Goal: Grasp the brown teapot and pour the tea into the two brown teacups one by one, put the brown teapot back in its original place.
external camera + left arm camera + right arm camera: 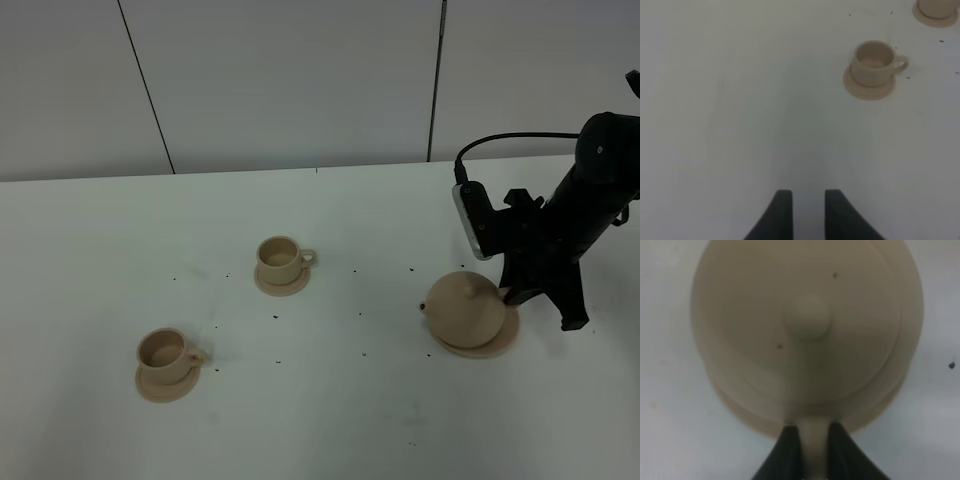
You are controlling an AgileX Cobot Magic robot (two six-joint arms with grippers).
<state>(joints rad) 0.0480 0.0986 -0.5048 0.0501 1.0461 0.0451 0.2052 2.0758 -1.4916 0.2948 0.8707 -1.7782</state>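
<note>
Right end effector [815, 434] fingers are closed on the loop handle [815, 460] of the brown teapot [807, 335], which rests on its wide saucer [508, 338] at the right of the worktop [350, 430]. Grasping is judged the step in hand (nothing is lifted yet). A lift and level carry toward the far teacup [281, 259] or near teacup [163, 352] is called for next. Left end effector [807, 210] is narrowly parted, empty.
</note>
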